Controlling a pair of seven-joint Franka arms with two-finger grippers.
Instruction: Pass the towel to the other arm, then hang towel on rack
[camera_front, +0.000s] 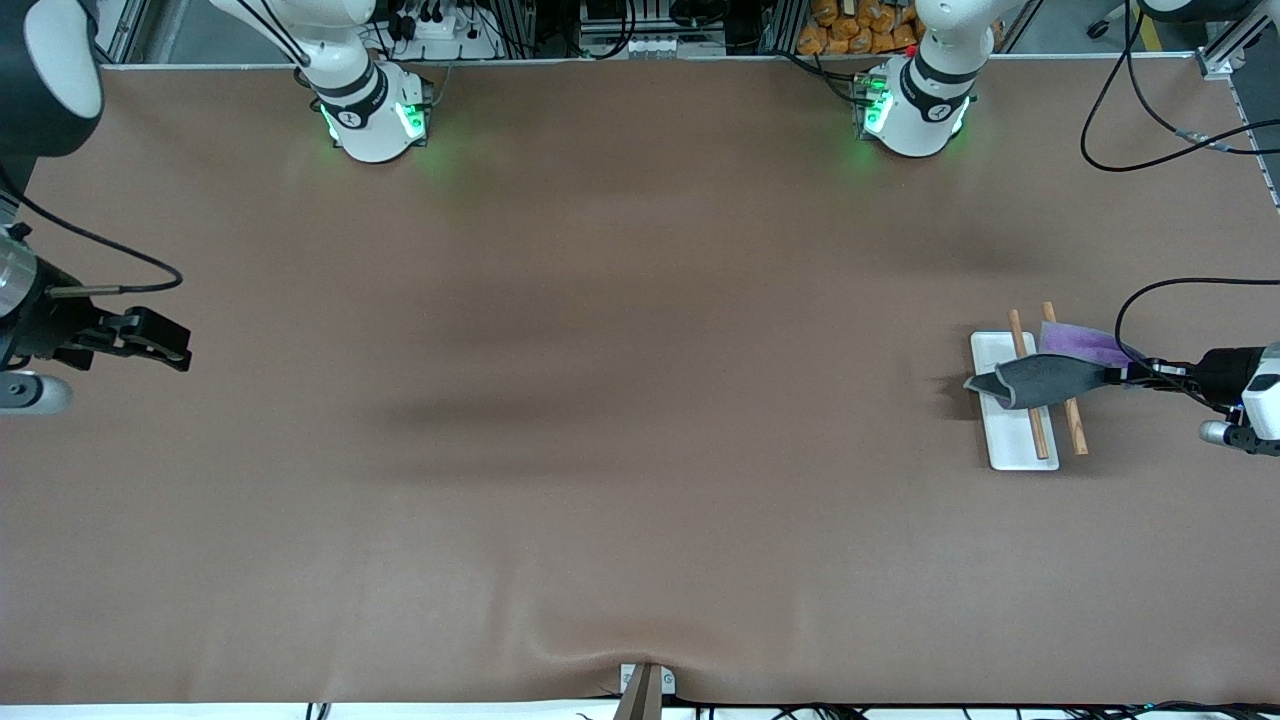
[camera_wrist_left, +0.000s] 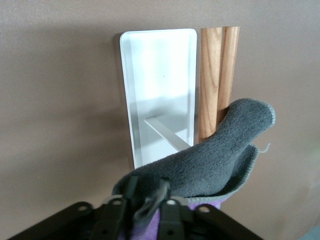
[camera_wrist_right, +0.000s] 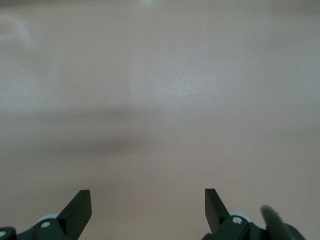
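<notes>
Right gripper (camera_front: 178, 350) noted at the right arm's end of the bench (camera_front: 600, 400), over bare surface, fingers parted with nothing between them, as confirmed in the right wrist view; arm judged to be still drawing back from the rack. No other items found across the middle of the bench.

Rack (camera_front: 1020, 400) located at the left arm's end: white flat base with two brown rods (camera_front: 1030, 400) raised above it. Towel (camera_front: 1050, 378) found draped across both rods, grey face up, purple reverse showing on the side toward the robots' bases. One grey corner seen hanging past the rods over the white base.

Left gripper (camera_front: 1125, 374) found just beside the rack, toward the bench's edge, clamped on the towel's end. Pinch confirmed in the left wrist view: fingers closed on a bunched fold of the towel (camera_wrist_left: 210, 160), cloth stretching from the grip onto the rods (camera_wrist_left: 217, 80).

Handover judged complete, since held by the left arm with the right arm well apart. Hanging judged nearly done: cloth laid over the rods but not yet released. Remaining, by judgement: release of the grip and withdrawal clear of the rack without dragging the cloth off.
</notes>
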